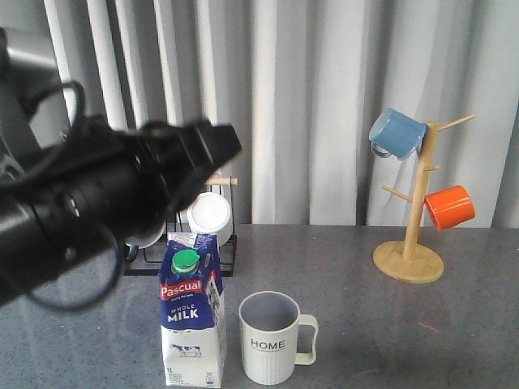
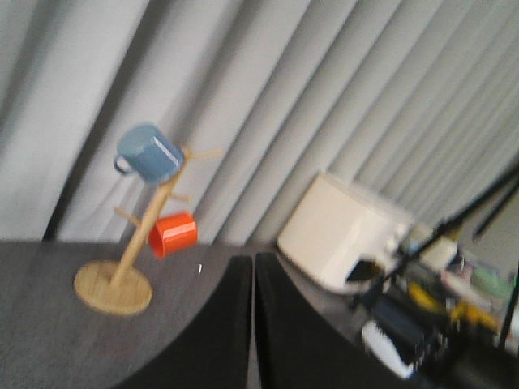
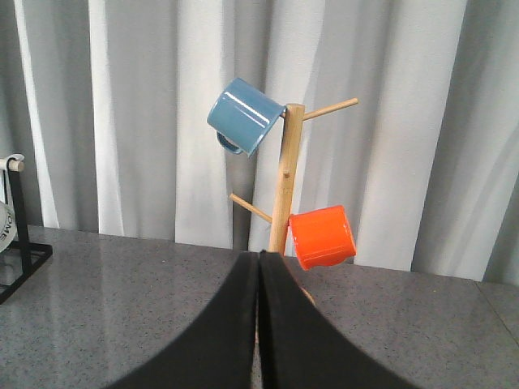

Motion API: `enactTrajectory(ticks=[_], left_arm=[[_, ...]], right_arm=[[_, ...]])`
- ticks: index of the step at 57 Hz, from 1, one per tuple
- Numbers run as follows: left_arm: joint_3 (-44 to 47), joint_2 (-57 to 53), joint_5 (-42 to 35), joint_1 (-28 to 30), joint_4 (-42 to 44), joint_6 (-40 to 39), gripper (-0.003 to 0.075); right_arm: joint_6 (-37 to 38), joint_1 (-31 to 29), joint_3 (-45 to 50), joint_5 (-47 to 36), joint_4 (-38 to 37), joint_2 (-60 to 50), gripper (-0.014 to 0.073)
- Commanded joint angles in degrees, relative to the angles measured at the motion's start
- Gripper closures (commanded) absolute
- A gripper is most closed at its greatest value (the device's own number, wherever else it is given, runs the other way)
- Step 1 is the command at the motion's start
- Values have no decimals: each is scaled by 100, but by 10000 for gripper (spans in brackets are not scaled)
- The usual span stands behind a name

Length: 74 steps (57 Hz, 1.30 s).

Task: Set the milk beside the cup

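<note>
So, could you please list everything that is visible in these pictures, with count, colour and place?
milk carton: 1, blue and white with green cap, front of the table, upright, left of the HOME mug
HOME mug: 1, pale grey-white, ribbed, front of the table, beside the carton
mug tree: 1, light wood, right rear of the table
blue mug: 1, hanging high on the tree
orange mug: 1, hanging lower on the tree
black wire rack: 1, left rear of the table
white mug: 1, on the rack
table: 1, grey speckled
curtain: pale grey, behind the table
left gripper: black, shut, holding nothing
right gripper: black, shut, holding nothing
</note>
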Motion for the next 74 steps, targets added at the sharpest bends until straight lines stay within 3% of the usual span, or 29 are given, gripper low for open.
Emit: enactTrajectory(ticks=[1, 9, 14, 21, 35, 48, 57, 65, 74], left_arm=[[272, -336, 282, -156, 1331, -652, 728], [1396, -909, -315, -72, 3261, -2351, 728], [2166, -1443, -994, 131, 3977, -2736, 728], [3066, -2252, -1473, 684, 4079, -2540, 728], [4940, -4176, -1535, 2254, 4327, -2160, 727], [6243, -5582, -1703, 2858, 4833, -2173, 727], [6737, -6345, -1570, 3542, 4851, -2384, 727], [6784, -6956, -920, 4146, 5541, -2992, 726], [6784, -6987, -739, 4370, 5787, -3314, 726]], right_arm=[[-3, -27, -200, -434, -46, -65, 602], [-3, -27, -200, -434, -46, -65, 602], [-3, -27, -200, -434, -46, -65, 602], [-3, -27, -200, -434, -46, -65, 602], [-3, -27, -200, -434, -46, -65, 602], [-3, -27, -200, -434, -46, -65, 602], [-3, -27, -200, -434, -46, -65, 602], [-3, -27, -200, -434, -46, -65, 602], [-3, -27, -200, -449, -46, -65, 602]])
